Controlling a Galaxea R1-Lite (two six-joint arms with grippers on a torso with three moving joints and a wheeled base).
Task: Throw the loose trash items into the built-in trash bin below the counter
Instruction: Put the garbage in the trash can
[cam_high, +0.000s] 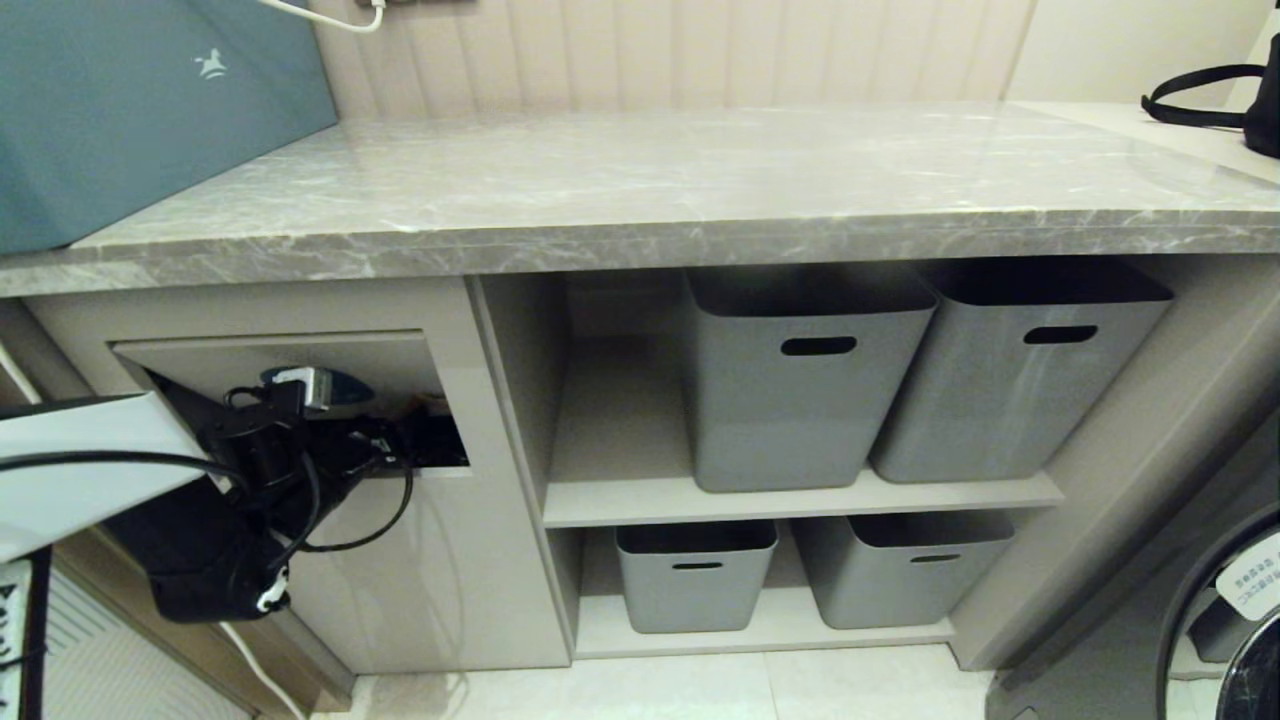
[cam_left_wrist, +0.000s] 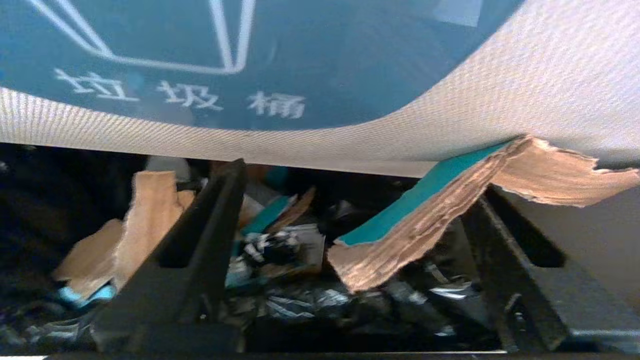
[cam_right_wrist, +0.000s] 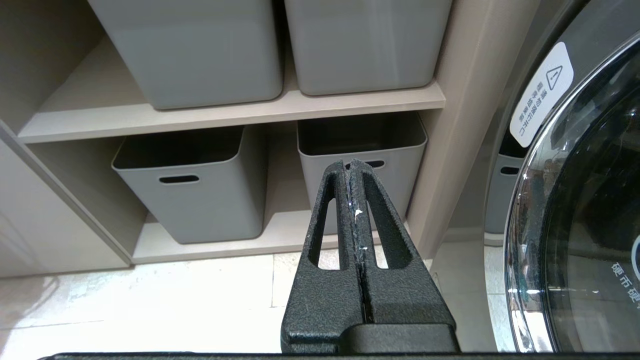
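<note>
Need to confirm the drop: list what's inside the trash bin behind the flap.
Inside the trash bin: a cardboard scrap at the flap edge, another cardboard piece, crumpled dark wrappers. Deeper contents are hidden in shadow.

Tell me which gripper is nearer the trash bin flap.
Left. The left gripper is pushed into the opening under the trash bin flap, jaws apart. The right gripper hangs low by the gray tubs, well away from the flap.

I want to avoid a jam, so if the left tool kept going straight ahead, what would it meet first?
Probably the torn cardboard scrap lying across the open left tool just under the bin flap; beyond it, the trash pile. Depth is unclear.
</note>
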